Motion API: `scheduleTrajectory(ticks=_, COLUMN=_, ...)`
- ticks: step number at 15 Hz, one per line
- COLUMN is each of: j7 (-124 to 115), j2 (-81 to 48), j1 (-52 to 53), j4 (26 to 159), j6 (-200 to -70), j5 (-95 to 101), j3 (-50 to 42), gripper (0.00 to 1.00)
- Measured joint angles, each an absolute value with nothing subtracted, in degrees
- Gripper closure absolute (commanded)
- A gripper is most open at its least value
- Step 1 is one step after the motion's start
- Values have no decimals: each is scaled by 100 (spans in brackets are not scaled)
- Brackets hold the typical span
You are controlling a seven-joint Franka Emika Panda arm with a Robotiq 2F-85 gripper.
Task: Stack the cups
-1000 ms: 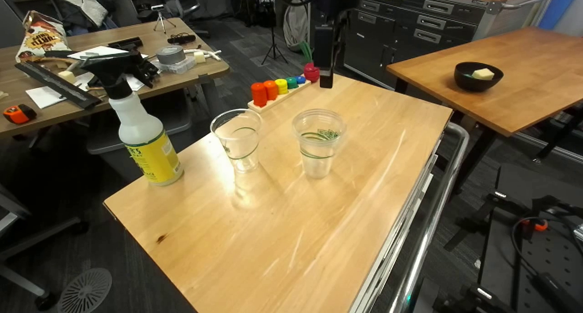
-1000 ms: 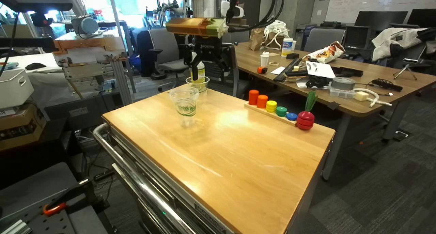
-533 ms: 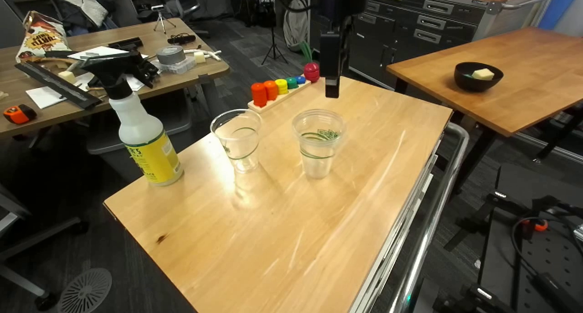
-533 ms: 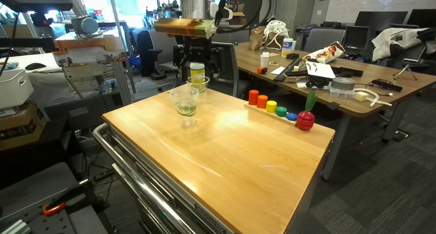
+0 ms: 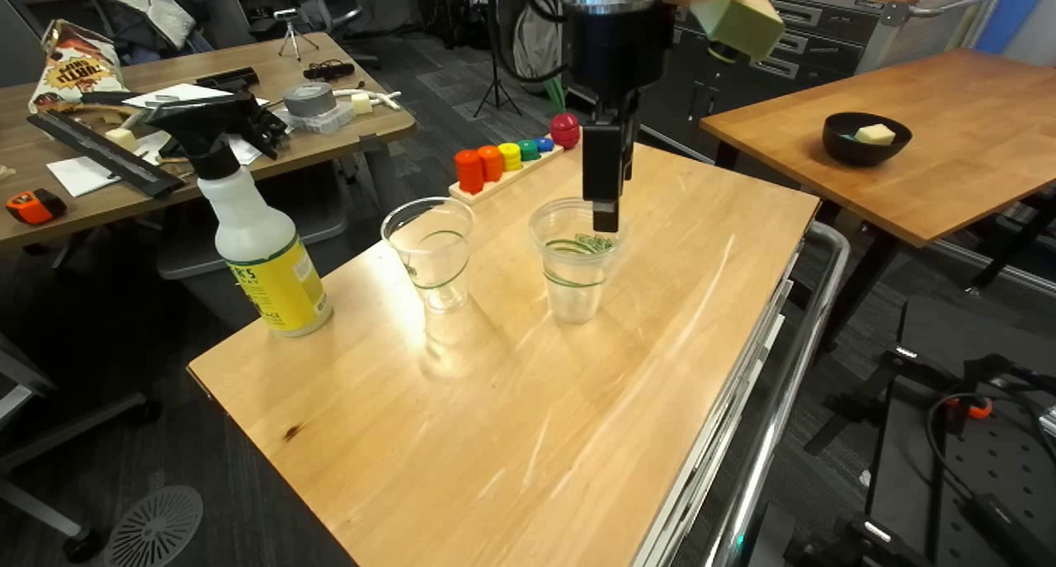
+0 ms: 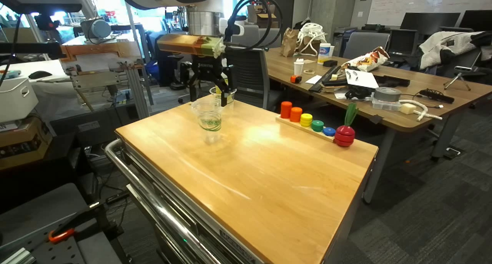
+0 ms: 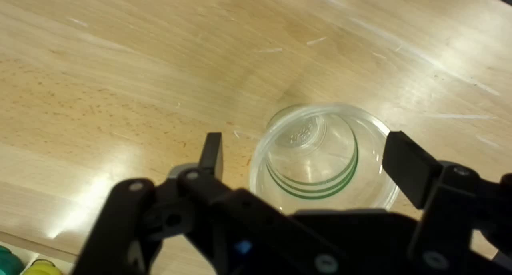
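My fingers [image 7: 409,167] are spread wide, one on each side of what look like nested clear cups [image 5: 575,270], which stand upright on the surface [image 5: 495,435]. Whether either finger touches them, I cannot tell. In an exterior view, a single clear cup [image 5: 433,262] stands upright, apart, between those and the spray bottle [image 5: 262,245]. The rainbow-coloured toy [image 6: 317,125] sits near the surface's edge.

The wrist view's edge crops the toy [image 7: 42,268], and the fingers [image 7: 411,169] hide part of a clear cup [image 7: 320,159].
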State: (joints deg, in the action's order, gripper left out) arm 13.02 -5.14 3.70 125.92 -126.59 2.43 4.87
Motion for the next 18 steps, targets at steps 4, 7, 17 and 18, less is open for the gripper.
scheduleTrajectory(ticks=4, j7=1037, j2=-577, j1=440, j4=12586, j6=-13072, j5=270, j3=503, gripper=0)
scheduleTrajectory(ticks=7, j7=898, j2=-662, j1=438, j4=12588, j6=-13177, j5=320, j3=477, gripper=0)
scheduleTrajectory(ticks=17, j7=574, j2=-872, j1=385, j4=12526, j6=-13332, j5=249, j3=388, gripper=75)
scheduleTrajectory(ticks=18, j7=574, j2=-871, j1=385, j4=12514, j6=-13326, j5=200, j3=388, gripper=82)
